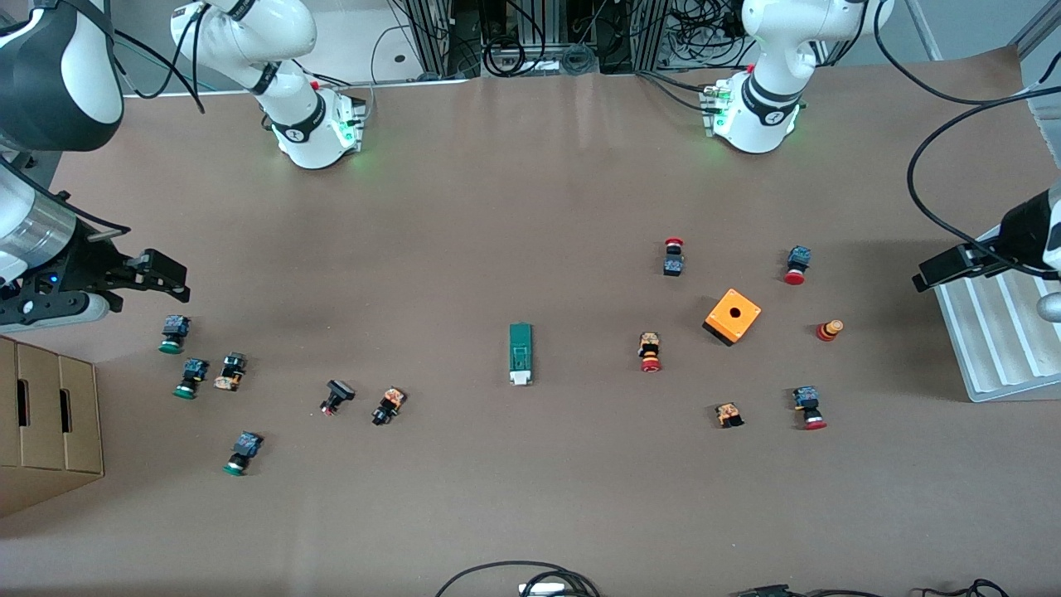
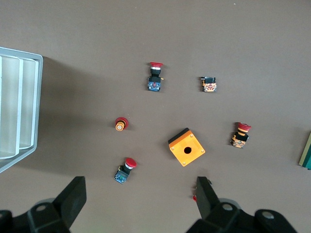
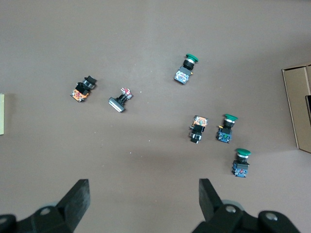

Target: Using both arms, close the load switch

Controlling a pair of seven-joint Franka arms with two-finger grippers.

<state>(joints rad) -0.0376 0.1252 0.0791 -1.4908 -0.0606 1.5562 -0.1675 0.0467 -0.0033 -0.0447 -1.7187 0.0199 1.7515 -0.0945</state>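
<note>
With both hands empty, fingers apart, the left hand (image 1: 932, 274) and right hand (image 1: 166, 278) hung well apart from the load switch (image 1: 520, 353) lying between them on the surface (image 1: 530, 207), so each arm needed to travel inward and settle squarely at its own end before pressing.

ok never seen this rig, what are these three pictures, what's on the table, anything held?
Two white robot arms stand at a brown table. One picture looks down from a high camera facing them; the other two come from cameras on each arm's wrist. The green load switch lies mid-table, untouched. Red-capped buttons and an orange box lie toward the left arm's end, green-capped buttons toward the right arm's. The left gripper hangs open over the red buttons, the right gripper open over the green ones. Nothing is held.
</note>
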